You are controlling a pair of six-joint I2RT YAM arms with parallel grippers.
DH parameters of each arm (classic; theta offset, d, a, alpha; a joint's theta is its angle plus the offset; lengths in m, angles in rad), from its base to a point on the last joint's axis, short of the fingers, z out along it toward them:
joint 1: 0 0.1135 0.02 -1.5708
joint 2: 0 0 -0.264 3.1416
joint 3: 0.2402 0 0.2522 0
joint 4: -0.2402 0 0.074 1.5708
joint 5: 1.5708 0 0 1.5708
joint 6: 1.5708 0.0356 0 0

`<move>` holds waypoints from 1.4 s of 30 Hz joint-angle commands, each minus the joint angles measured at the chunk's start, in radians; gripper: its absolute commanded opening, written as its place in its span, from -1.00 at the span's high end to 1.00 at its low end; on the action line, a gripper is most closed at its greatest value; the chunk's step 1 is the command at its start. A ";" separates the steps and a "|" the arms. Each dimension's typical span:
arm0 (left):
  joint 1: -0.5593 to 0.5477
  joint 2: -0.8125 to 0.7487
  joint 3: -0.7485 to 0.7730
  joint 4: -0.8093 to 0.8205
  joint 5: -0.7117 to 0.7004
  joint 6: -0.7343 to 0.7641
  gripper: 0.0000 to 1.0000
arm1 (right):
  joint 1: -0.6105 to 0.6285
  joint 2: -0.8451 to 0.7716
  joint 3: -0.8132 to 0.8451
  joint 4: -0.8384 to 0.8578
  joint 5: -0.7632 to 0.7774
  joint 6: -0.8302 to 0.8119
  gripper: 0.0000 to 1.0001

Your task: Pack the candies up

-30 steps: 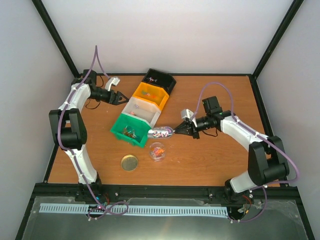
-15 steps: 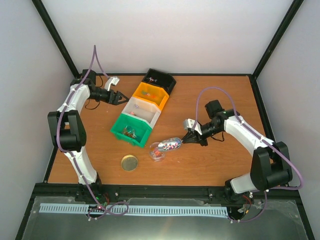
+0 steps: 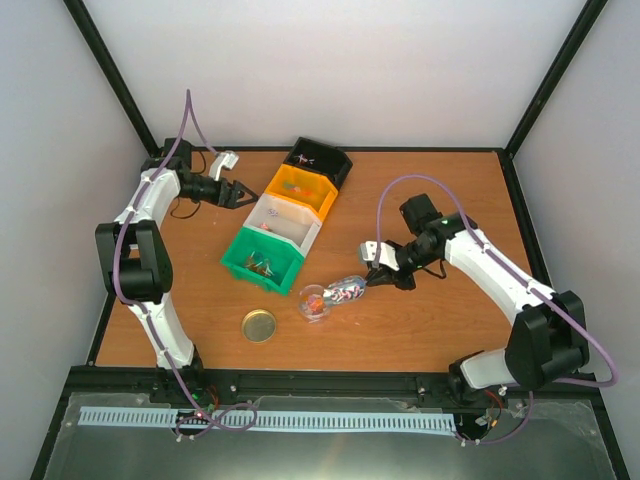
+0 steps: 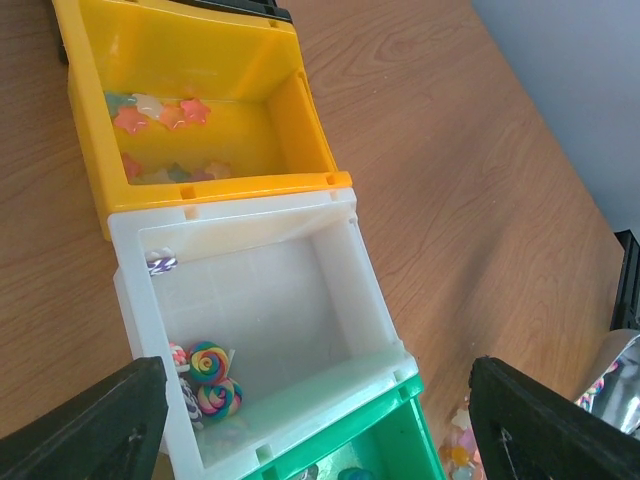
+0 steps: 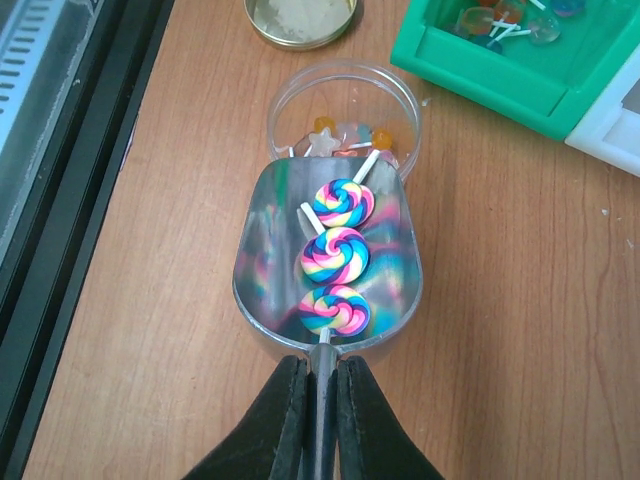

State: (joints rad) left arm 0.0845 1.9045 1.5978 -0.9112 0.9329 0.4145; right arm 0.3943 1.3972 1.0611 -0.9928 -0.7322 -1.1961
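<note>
My right gripper point(image 5: 320, 400) is shut on the thin handle of a shiny metal scoop point(image 5: 275, 270). Three swirl lollipop candies point(image 5: 337, 258) lie in the scoop. Its front lip rests over the rim of a clear round jar point(image 5: 400, 100), which holds small star and ball candies point(image 5: 345, 135). In the top view the scoop point(image 3: 347, 290) points left at the jar point(image 3: 314, 302). My left gripper point(image 4: 318, 425) hangs open over the white bin point(image 4: 340, 300), nothing between its fingers. More swirl candies point(image 4: 208, 365) lie in that bin.
Four bins stand in a diagonal row: black point(image 3: 318, 160), yellow point(image 3: 300, 188) with star sweets, white point(image 3: 284, 222), green point(image 3: 262, 258) with small lollipops. A round gold lid point(image 3: 259, 325) lies left of the jar. The table's front edge and black rail run near the jar.
My right arm has carried the scoop from beside the green bin down to the jar, and its mouth now meets the jar. The left arm has stayed put.
</note>
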 commanded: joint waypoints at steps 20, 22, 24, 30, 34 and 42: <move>0.006 -0.013 -0.080 0.068 0.018 0.018 -0.69 | 0.179 0.030 0.188 -0.106 0.287 0.126 0.95; 0.006 -0.013 -0.085 0.069 0.012 0.024 -0.70 | 0.187 0.029 0.196 -0.111 0.301 0.129 0.94; 0.005 -0.013 -0.088 0.070 0.004 0.028 -0.69 | 0.196 0.027 0.201 -0.115 0.314 0.131 0.94; 0.006 -0.015 -0.090 0.056 -0.025 0.053 -0.69 | 0.218 0.028 0.218 -0.126 0.370 0.143 0.94; 0.006 -0.023 -0.097 0.038 -0.055 0.079 -0.69 | 0.219 0.022 0.234 -0.142 0.393 0.145 0.94; 0.006 -0.056 -0.101 -0.058 -0.144 0.166 -0.70 | 0.218 -0.023 0.240 -0.138 0.401 0.145 0.94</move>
State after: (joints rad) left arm 0.0845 1.9026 1.4914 -0.8982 0.8379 0.4892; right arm 0.6048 1.4200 1.2869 -1.1297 -0.3542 -1.0565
